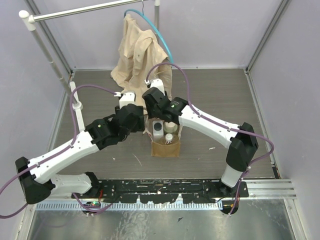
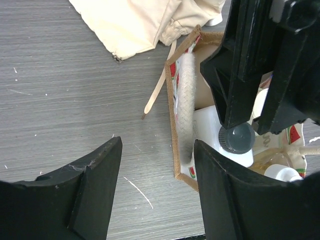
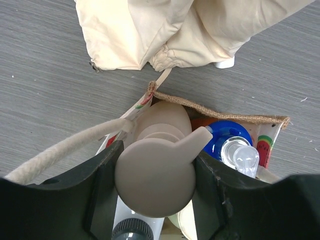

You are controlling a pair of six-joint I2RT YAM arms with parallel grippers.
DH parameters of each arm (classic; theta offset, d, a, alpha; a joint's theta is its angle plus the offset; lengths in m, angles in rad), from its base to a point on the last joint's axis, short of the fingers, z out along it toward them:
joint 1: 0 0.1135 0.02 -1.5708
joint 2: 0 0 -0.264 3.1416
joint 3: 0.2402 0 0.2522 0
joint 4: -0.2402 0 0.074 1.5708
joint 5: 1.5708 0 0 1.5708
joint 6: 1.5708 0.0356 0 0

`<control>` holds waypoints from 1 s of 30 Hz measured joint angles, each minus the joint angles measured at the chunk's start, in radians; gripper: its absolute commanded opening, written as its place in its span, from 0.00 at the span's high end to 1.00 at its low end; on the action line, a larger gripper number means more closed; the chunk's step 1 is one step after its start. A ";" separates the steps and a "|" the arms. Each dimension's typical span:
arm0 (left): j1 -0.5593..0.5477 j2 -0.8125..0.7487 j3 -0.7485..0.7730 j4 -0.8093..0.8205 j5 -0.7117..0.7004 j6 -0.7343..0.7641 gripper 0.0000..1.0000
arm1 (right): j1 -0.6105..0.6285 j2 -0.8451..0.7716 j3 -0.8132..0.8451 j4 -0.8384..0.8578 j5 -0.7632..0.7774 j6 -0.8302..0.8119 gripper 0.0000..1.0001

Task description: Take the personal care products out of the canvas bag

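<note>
Top external view: both arms reach in over the canvas bag (image 1: 165, 147), which stands upright at the centre of the counter (image 1: 225, 100). The left arm comes from 8 o'clock, stretched low. The right arm comes from 4 o'clock, its elbow raised and its forearm angled down toward the bag mouth.

On the right wrist view, the right gripper (image 3: 159, 152) slants down into the bag. Its fingers (image 3: 102, 192) are clenched on either side of the round head of the peach pump-top bottle (image 3: 155, 180). That bottle stands upright inside the bag, its long axis vertical and seen end-on, its spout pointing between 1 and 2 o'clock. The blue bottle's clear cap (image 3: 220, 137) sits at 3 o'clock from it, against the bag's rim. The white jug-shaped bottle (image 3: 122, 215) shows at 6 o'clock, dark cap up.

On the left wrist view, the left gripper (image 2: 157, 150) is released and grasps nothing. One finger is over bare counter, the other at the bag's near corner. A cream rope handle (image 2: 187, 105) lies along that rim, and a small white cap (image 2: 282, 172) shows at the far right.

A beige shirt (image 1: 140, 55) on a blue hanger (image 1: 157, 25) droops from a rail (image 1: 80, 11) at 12 o'clock, its hem reaching the grey wood-grain counter just behind the bag. Pale lilac walls (image 1: 290, 40) enclose the space.
</note>
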 measured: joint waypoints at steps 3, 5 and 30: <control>0.000 0.018 0.000 0.000 0.009 0.000 0.33 | 0.002 0.000 0.031 -0.024 0.010 -0.014 0.75; 0.000 0.023 0.000 0.000 0.014 0.000 0.33 | 0.003 0.000 0.064 -0.046 0.017 -0.025 0.75; 0.000 -0.051 -0.064 0.069 0.022 0.000 0.14 | -0.246 -0.138 0.482 -0.177 0.097 -0.235 0.72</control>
